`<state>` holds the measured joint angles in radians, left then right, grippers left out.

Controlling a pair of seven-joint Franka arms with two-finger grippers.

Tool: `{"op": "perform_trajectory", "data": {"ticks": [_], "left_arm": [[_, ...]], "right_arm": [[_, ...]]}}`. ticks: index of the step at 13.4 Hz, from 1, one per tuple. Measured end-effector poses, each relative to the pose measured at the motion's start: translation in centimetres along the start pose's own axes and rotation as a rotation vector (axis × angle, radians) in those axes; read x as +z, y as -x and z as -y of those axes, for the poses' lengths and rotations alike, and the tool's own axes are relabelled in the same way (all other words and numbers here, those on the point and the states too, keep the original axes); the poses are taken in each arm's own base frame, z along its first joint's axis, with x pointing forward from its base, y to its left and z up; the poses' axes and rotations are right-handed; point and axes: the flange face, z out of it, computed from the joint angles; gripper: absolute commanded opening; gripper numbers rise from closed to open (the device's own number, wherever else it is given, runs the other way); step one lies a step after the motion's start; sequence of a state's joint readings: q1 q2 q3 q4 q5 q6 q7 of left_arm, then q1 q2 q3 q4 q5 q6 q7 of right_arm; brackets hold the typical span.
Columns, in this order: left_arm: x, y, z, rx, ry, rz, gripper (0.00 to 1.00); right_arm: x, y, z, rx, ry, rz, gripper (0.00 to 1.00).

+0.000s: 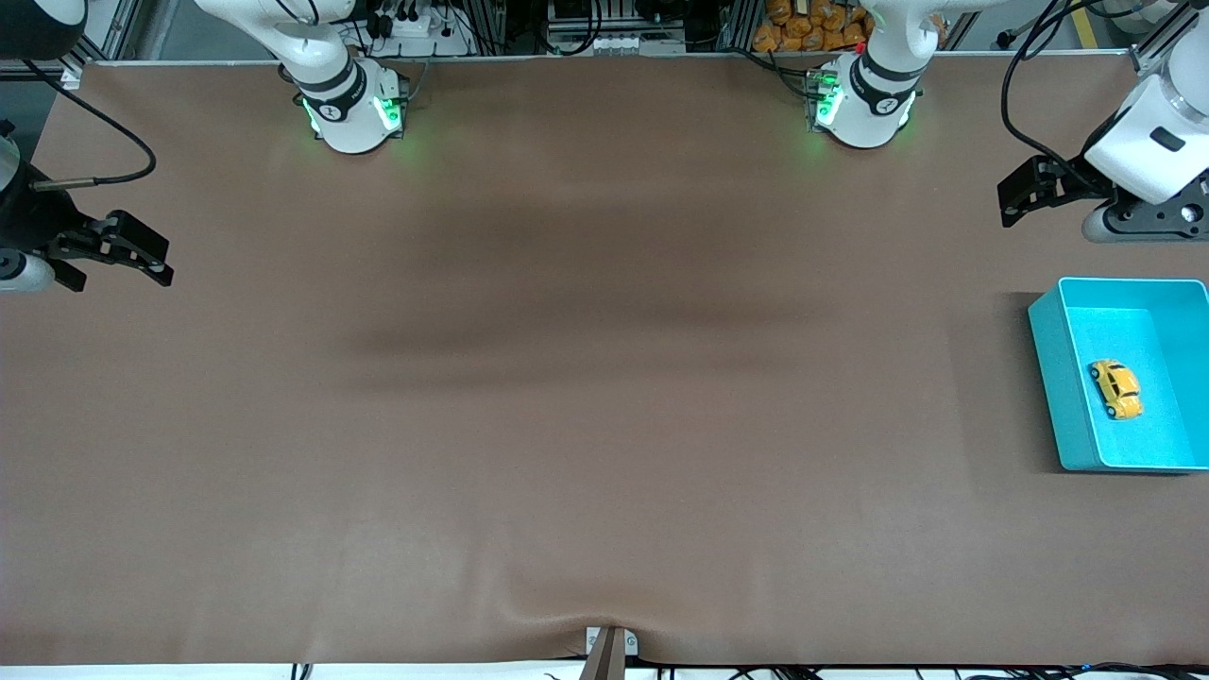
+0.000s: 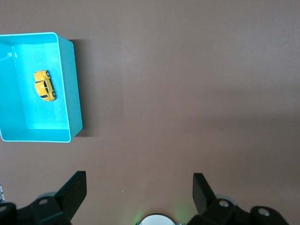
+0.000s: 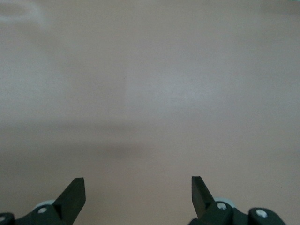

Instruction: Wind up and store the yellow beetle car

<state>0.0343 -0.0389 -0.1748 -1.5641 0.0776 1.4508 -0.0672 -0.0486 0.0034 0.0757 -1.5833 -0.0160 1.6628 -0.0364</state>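
1. As the front view shows it, the yellow beetle car [image 1: 1116,388] lies inside the teal bin [image 1: 1047,368], at the left arm's end of the bench [image 1: 567,378]. The left gripper [image 1: 1018,200] hangs near the bin, and the right gripper [image 1: 123,253] waits well apart from it.
2. Left wrist view: the car [image 2: 44,85] sits on its wheels; own jaws spread wide, empty. Judged small, light, rigid and glossy, so slippery; grip across the flanks.
3. Right wrist view: jaws apart over bare bench, holding nothing.

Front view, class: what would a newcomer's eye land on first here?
The turquoise bin at the left arm's end of the brown table, with the yellow beetle car lying inside it. Next, the two black grippers, both open: the left gripper above bare table near the bin, the right gripper at the right arm's end.
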Motion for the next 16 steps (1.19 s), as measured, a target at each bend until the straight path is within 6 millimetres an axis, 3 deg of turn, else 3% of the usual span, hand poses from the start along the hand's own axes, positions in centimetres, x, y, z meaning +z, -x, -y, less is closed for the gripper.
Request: {"op": "perform_trajectory", "data": {"ticks": [9,16], "left_arm": [[-1.5,1.3,-0.4,0.02,0.03,-0.007,1.0],[-1.4,1.2,1.4,0.044,0.082,-0.005,1.0]], "right_arm": [[0.0,0.0,0.0,0.0,0.0,0.0,1.0],[0.0,0.0,0.0,0.0,0.0,0.0,1.0]]}}
